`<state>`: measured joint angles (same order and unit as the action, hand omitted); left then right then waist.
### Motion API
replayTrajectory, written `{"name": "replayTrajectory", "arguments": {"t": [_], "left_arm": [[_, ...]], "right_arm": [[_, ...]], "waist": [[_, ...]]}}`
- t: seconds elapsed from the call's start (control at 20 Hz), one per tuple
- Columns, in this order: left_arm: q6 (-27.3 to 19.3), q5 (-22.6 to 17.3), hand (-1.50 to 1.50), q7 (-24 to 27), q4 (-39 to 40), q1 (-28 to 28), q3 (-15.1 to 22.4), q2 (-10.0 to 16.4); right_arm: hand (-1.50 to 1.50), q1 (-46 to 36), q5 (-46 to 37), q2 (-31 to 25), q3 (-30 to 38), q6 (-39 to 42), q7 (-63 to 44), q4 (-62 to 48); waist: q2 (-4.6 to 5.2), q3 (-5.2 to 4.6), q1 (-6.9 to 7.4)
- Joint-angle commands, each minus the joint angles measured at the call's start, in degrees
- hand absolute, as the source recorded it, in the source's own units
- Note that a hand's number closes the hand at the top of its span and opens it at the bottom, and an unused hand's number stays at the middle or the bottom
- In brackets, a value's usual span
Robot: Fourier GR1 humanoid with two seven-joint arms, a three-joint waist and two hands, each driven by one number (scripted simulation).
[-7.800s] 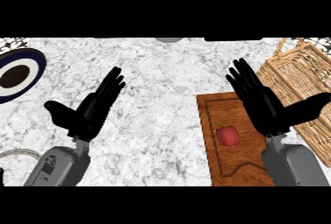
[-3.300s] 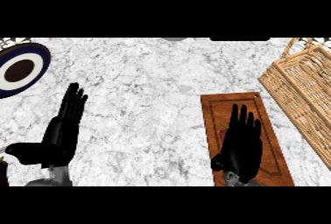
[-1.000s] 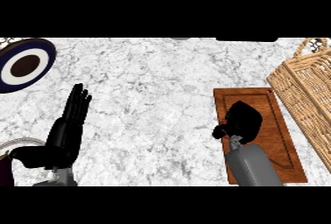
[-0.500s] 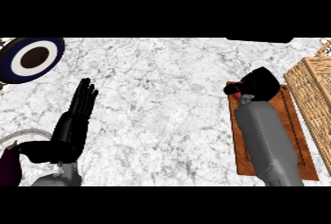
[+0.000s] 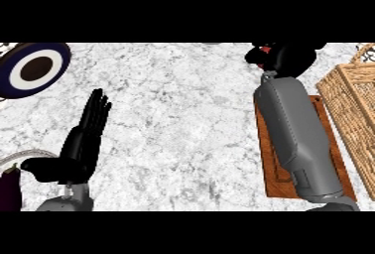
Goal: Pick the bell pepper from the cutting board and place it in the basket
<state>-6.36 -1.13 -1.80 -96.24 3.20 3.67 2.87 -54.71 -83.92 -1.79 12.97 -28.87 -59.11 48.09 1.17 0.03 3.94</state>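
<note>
Two hands in shot, and the action is all on the right: the right hand [image 5: 289, 58] is up at the top edge of the view, past the far end of the cutting board [image 5: 267, 149], with its black fingers curled round the bell pepper [image 5: 268, 49]. Only a sliver of red peeks out on the hand's left side; the rest is hidden in the grip. The grey right forearm [image 5: 296, 139] stretches the length of the board and covers most of it. The wicker basket [image 5: 355, 104] sits just to the right of the board, and the pepper is to the left of it, not over it. Across the marble counter [image 5: 176, 124] the left hand [image 5: 77, 149] rests at the lower left — fingers straight and together, pointing up the view, thumb stuck out to the side, holding nothing. A dark blue plate [image 5: 10, 84] with a white ring lies at the upper left, and a dark purple object [image 5: 9, 191] shows at the lower-left edge.
</note>
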Motion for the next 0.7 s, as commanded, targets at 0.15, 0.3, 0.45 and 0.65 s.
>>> {"name": "replayTrajectory", "arguments": {"t": [0.15, 0.3, 0.45, 0.65], "left_arm": [[-0.5, 0.2, 0.00, 1.2, 1.2, 0.0, -1.0, 0.0], [-0.6, 0.0, 0.00, -2.5, -1.3, 0.3, -1.8, 1.4], [-1.2, -0.1, 0.00, -0.8, 0.0, -1.0, -1.8, 0.2], [-1.3, 0.2, 0.00, -0.6, -0.1, -1.5, -1.8, 0.2]], "right_arm": [[1.50, -11.7, -5.8, 1.7, 1.7, -5.3, -14.0, -5.2], [1.50, -11.6, -9.4, 1.3, 5.3, -4.3, -16.3, -6.3], [1.50, -11.5, -10.0, -1.2, 8.2, -0.9, -16.7, -6.3], [1.50, -8.9, -15.1, -1.5, 8.5, 2.5, -18.6, -7.8]], "waist": [[-0.65, -0.10, -1.28], [-0.81, -0.07, -1.94], [-0.93, -0.07, -2.77], [-1.05, -0.07, -3.30]]}}
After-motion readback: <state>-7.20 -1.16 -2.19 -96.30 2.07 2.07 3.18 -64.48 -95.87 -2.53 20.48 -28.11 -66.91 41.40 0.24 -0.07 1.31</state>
